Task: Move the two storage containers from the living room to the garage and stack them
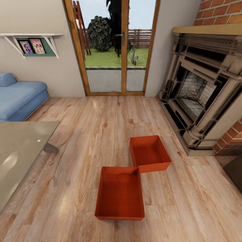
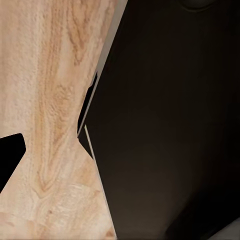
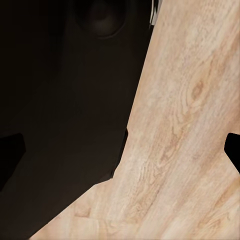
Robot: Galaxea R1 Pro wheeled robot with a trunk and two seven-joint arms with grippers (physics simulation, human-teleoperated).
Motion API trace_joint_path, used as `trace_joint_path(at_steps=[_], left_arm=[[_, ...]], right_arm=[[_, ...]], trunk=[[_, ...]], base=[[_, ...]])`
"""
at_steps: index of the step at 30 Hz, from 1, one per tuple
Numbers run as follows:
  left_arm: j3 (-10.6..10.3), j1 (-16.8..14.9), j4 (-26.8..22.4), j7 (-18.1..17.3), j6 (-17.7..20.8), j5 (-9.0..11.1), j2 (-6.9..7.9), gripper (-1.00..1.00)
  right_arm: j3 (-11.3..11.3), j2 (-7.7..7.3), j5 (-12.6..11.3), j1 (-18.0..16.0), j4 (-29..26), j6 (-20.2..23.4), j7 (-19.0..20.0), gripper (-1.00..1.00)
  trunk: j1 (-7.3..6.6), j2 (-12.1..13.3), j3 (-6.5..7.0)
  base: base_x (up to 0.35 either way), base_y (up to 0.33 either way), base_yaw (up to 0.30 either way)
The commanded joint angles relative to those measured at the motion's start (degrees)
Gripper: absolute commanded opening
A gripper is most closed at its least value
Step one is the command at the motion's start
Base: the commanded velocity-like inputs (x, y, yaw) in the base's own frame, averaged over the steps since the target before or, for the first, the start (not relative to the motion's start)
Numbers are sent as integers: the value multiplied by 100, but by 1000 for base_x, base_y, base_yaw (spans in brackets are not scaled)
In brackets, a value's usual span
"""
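Observation:
Two orange-red storage containers lie open-topped on the living room's light wood-plank floor [image 1: 84,134]. The nearer container [image 1: 120,195] is straight ahead of me. The farther container [image 1: 149,153] sits just behind it to the right, with their corners almost touching. Both are empty. My left gripper [image 2: 120,160] hangs over the plank floor beside my dark body, with one black fingertip [image 2: 11,160] at the picture's edge. My right gripper [image 3: 125,160] is open, and its two black fingertips [image 3: 10,160] stand wide apart with nothing between them. The garage is out of view.
An ornate stone fireplace [image 1: 201,90] with brick fills the right side. Wood-framed glass doors [image 1: 114,50] are straight ahead. At the left are a blue sofa [image 1: 18,99], a wall shelf [image 1: 33,45] and a glass-topped table [image 1: 16,148]. Bare planks surround the containers.

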Motion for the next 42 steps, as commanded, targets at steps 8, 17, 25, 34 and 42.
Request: trace_joint_path(at_steps=[8,17,25,34,42], left_arm=[[-1,0,-2,4,-10,41,-1,100],[-1,0,-2,4,-10,41,-1,100],[-1,0,-2,4,-10,41,-1,100],[-1,0,-2,4,-9,41,-1,100],[-1,0,-2,4,-9,41,-1,100]], right_arm=[[49,2,-60,-6,18,-35,6,100],[49,2,-66,-6,18,-35,6,100],[49,2,-68,-6,18,-35,6,100],[49,2,-68,-6,18,-35,6,100],[49,2,-68,-6,18,-35,6,100]], trunk=[[0,-2,-76],[0,-2,-159],[0,-2,-232],[0,-2,-315],[0,-2,-388]], base=[[0,0,0],[0,0,0],[0,0,0],[0,0,0],[0,0,0]])
